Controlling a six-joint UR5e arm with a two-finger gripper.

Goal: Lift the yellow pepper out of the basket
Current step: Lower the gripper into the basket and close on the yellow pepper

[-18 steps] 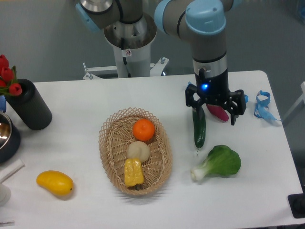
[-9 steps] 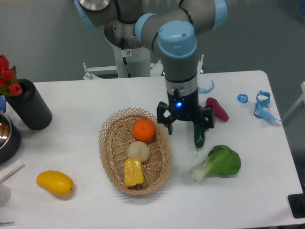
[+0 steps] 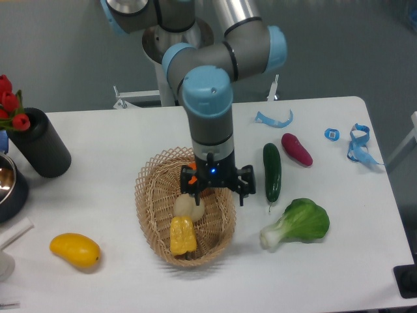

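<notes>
You're in the approach step: the gripper (image 3: 217, 193) hangs over the far half of the basket (image 3: 148, 195), jaws spread wide and holding nothing. It covers most of an orange fruit (image 3: 195, 189) there. The yellow pepper (image 3: 182, 235) lies in the basket's near end, lobes running lengthwise, touching a pale round thing (image 3: 187, 207) just behind it.

Next move, as I read it: shift toward the near desk edge until you're centred on the pepper, line the jaws across its narrow width, then descend. Watch the pale thing and the wicker rim; clearance looks tight on both.
</notes>
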